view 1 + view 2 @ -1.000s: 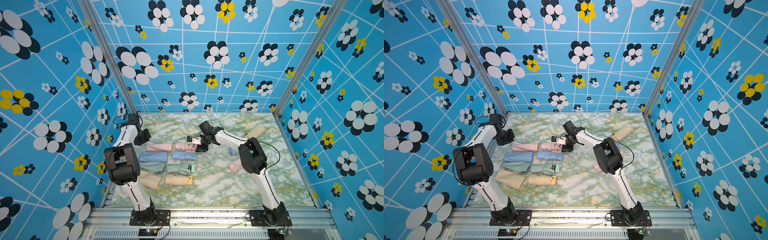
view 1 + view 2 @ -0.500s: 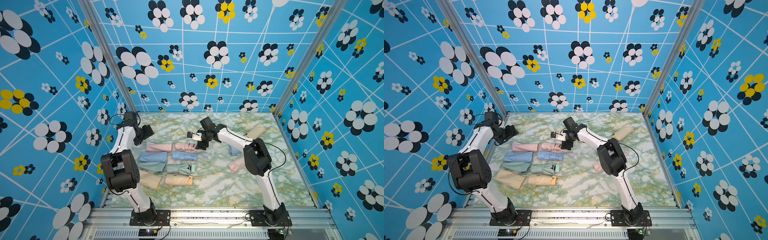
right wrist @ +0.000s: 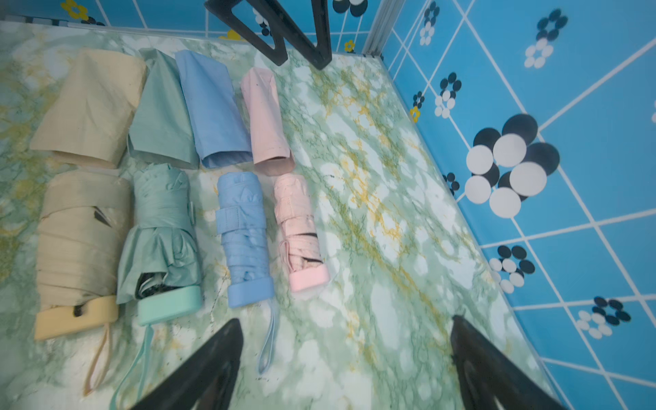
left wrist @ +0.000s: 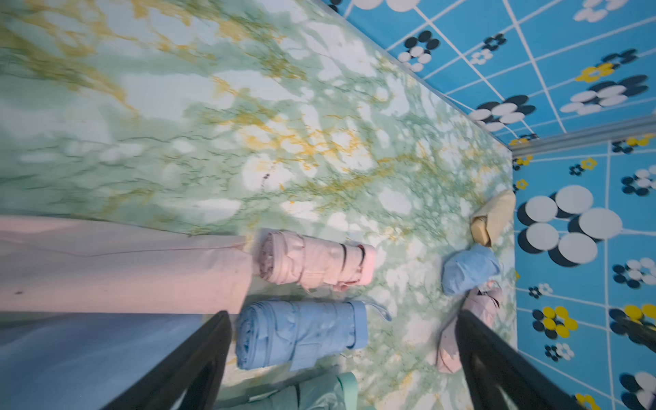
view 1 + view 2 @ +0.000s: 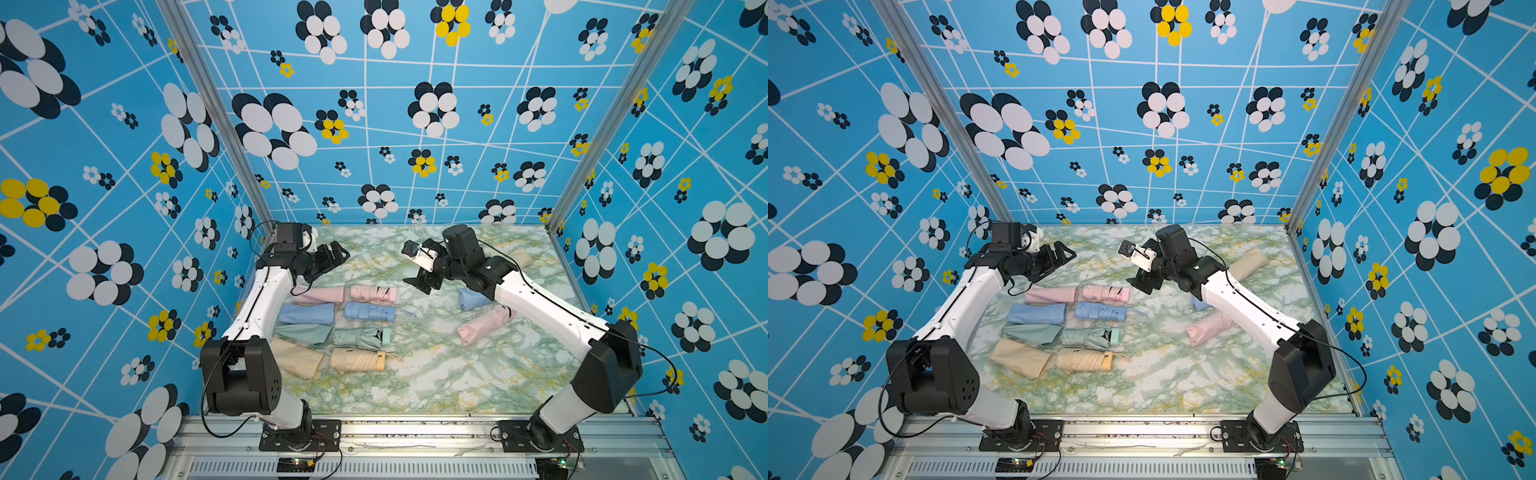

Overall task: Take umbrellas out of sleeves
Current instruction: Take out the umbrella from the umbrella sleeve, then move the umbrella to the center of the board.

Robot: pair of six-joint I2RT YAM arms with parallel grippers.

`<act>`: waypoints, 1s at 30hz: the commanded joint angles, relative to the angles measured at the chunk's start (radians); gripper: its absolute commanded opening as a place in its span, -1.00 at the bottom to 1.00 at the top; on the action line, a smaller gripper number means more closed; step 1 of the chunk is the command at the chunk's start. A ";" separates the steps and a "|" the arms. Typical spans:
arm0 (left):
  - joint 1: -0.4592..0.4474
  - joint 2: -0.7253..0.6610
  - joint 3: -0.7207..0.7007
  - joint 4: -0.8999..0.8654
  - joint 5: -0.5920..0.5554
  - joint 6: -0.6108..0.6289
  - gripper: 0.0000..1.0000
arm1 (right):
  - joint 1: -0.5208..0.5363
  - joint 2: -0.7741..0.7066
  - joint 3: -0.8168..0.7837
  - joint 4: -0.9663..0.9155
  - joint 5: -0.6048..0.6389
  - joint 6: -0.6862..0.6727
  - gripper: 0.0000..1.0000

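Lying bare in a column toward the robot's left on the green marbled table, far to near: pink umbrella, blue umbrella, mint umbrella and beige umbrella, handles pointing toward the centre, wrist cords trailing. Resting just beside each, at the end away from the handle, flat and empty, in the same order: pink sleeve, blue sleeve, mint sleeve, beige sleeve. Sitting well apart on the robot's right, each inside its sleeve: blue bundle, partly hidden behind the right arm; pink bundle, nearer; beige bundle, by the far right edge. Hovering above the far end of the sleeve column: left gripper, jaws spread wide, holding nothing. Hanging over bare table just beyond the pink umbrella's handle: right gripper, jaws likewise wide, empty.
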 commanded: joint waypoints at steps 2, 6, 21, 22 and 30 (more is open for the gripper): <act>-0.116 -0.097 -0.091 0.135 0.060 -0.047 0.99 | -0.002 -0.140 -0.120 0.005 0.139 0.237 0.89; -0.271 -0.134 -0.158 0.174 0.030 -0.029 0.99 | -0.013 -0.280 -0.231 -0.025 0.238 0.366 0.96; -0.696 -0.061 -0.340 0.501 0.033 -0.030 0.76 | -0.152 -0.464 -0.417 -0.188 0.366 0.759 0.99; -0.701 -0.044 -0.334 0.514 0.031 -0.016 0.73 | -0.166 -0.466 -0.424 -0.189 0.366 0.773 0.98; -0.729 0.156 -0.203 0.546 0.118 0.122 0.42 | -0.304 -0.480 -0.510 -0.151 0.330 0.909 0.99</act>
